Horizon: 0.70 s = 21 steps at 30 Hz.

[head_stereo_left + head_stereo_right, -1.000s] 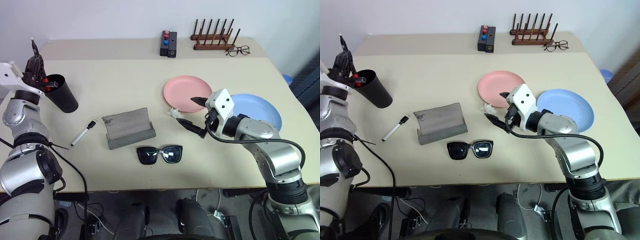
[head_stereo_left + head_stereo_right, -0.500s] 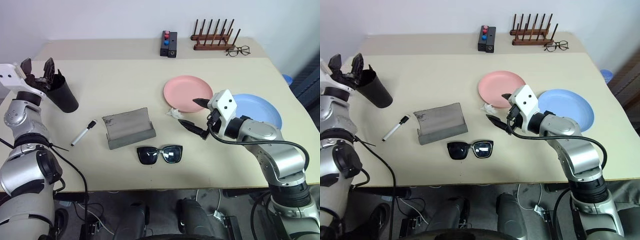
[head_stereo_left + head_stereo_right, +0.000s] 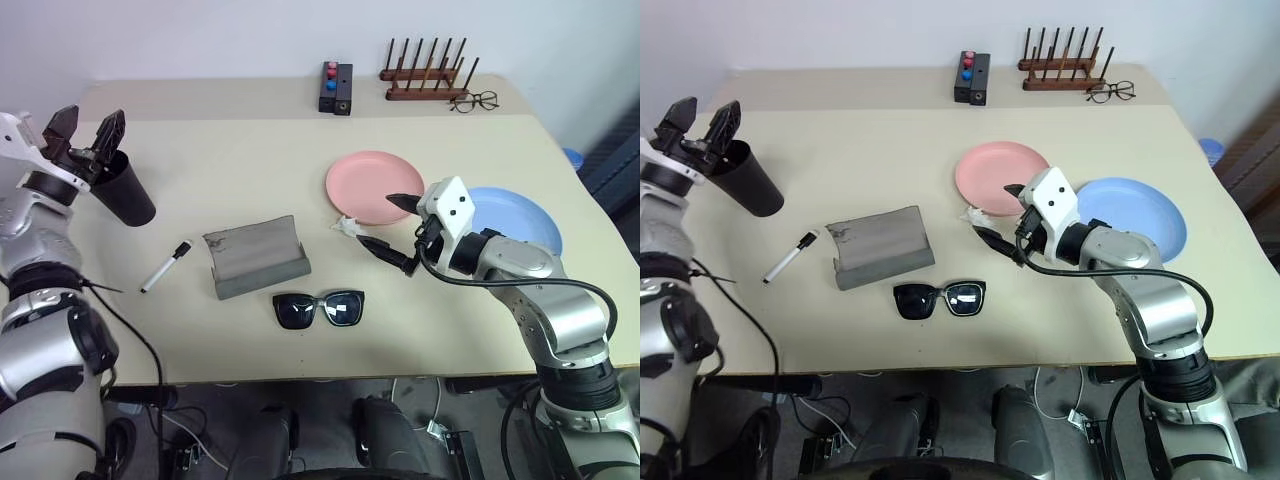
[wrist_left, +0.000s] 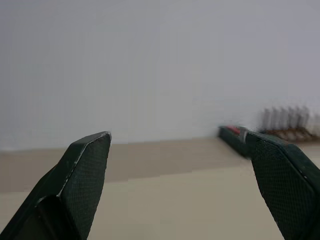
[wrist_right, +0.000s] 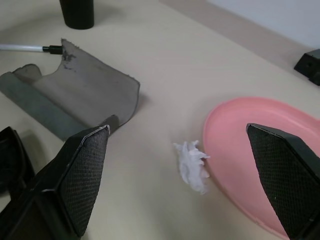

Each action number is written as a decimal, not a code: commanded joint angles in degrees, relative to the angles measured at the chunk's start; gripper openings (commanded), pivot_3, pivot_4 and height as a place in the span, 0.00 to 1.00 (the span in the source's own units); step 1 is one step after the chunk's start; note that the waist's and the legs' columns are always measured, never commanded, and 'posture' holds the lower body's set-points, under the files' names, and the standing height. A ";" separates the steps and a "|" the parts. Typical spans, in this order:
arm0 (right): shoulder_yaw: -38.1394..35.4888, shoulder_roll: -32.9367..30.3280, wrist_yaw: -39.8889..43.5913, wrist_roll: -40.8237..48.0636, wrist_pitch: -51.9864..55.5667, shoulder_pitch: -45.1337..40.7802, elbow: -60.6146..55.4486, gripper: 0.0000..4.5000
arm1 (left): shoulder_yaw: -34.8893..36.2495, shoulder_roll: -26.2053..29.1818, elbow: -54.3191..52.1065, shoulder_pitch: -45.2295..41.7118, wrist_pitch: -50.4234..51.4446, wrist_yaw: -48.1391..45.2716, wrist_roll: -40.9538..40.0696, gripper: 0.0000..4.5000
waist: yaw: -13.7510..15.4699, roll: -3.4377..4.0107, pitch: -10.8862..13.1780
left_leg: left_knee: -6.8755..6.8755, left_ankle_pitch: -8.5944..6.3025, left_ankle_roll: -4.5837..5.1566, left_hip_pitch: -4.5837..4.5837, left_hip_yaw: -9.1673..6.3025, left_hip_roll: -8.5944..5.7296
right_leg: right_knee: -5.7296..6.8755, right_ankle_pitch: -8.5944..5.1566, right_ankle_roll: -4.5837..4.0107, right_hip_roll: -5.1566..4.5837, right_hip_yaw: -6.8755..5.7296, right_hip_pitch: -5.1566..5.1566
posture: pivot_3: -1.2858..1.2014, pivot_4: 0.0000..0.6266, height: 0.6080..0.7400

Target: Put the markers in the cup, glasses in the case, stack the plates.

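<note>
Left gripper (image 3: 86, 133) wide open above cup (image 3: 124, 191), seemingly empty.

L arm raised at the robot's far left, forearm angled up; left gripper (image 3: 85, 128) w/ both black fingers spread wide, nothing between them, tips tilted slightly upward; R arm bent at the elbow, reaching in from the right toward table centre; right gripper (image 3: 387, 226) roughly level, pointing left, fingers (image 5: 82, 175) wide apart and empty; white wrist housing sits just behind it.
</note>
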 commanded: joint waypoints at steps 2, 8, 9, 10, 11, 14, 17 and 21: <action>-5.89 0.57 5.24 6.24 -5.09 -3.41 2.37 1.00 | -1.49 4.86 -19.89 5.75 17.64 -1.41 -4.32 0.98 | -0.39 0.00 0.00 | 0.01 0.01 -0.01 0.00 -0.01 0.02 | 0.01 0.00 0.00 0.00 0.01 0.00 | 0.52 0.24 1.00; -6.60 -1.74 13.15 12.10 -5.04 -5.19 2.75 1.00 | -4.30 8.08 -38.45 15.34 35.51 2.12 -5.52 0.98 | -0.54 0.01 0.00 | 0.00 0.03 -0.05 0.02 -0.05 0.03 | 0.05 0.00 0.00 0.00 0.04 0.02 | 0.52 0.24 1.00; -6.70 -2.25 14.45 14.40 -3.44 -4.88 1.67 1.00 | -4.27 8.09 -40.81 16.52 39.14 3.55 -6.23 0.98 | -0.52 0.02 0.00 | 0.00 0.03 -0.05 0.02 -0.05 0.04 | 0.05 0.00 0.00 0.00 0.05 0.02 | 0.52 0.24 1.00; -6.65 -2.79 15.71 16.91 -1.67 -4.60 0.51 1.00 | -4.58 8.26 -42.80 17.89 41.64 4.32 -6.31 0.98 | -0.49 0.01 0.00 | 0.01 0.03 -0.05 0.02 -0.05 0.04 | 0.05 0.00 0.00 -0.01 0.07 0.02 | 0.52 0.24 1.00; -6.82 -3.40 17.01 20.26 0.51 -4.16 -1.04 1.00 | -5.46 8.61 -45.27 19.89 43.28 6.00 -4.92 0.98 | -0.48 0.01 0.00 | 0.00 0.03 -0.05 0.02 -0.06 0.04 | 0.05 0.00 0.00 -0.02 0.08 0.01 | 0.52 0.24 1.00; -5.18 -4.57 17.92 21.05 1.43 -3.38 -3.09 1.00 | -6.49 7.32 -48.04 23.29 44.88 12.15 -1.26 0.98 | -0.33 0.02 0.01 | -0.01 0.03 -0.05 0.02 -0.09 0.05 | 0.04 0.00 -0.01 -0.11 0.11 0.02 | 0.52 0.24 1.00; -4.20 -4.91 17.60 20.00 1.19 -2.37 -3.04 1.00 | -7.77 6.93 -47.18 23.63 47.00 12.03 -1.55 0.98 | 0.06 0.00 0.00 | 0.00 0.03 -0.05 0.02 -0.09 0.05 | 0.05 0.00 -0.02 -0.11 0.10 0.01 | 0.52 0.24 1.00; -3.69 -4.58 16.57 19.35 0.86 -1.83 -3.36 1.00 | -13.15 7.33 -46.27 21.44 53.07 13.39 0.41 0.98 | 0.98 0.01 0.00 | 0.00 0.03 -0.06 0.02 -0.08 0.05 | 0.10 0.02 -0.05 -0.10 0.10 -0.01 | 0.52 0.24 1.00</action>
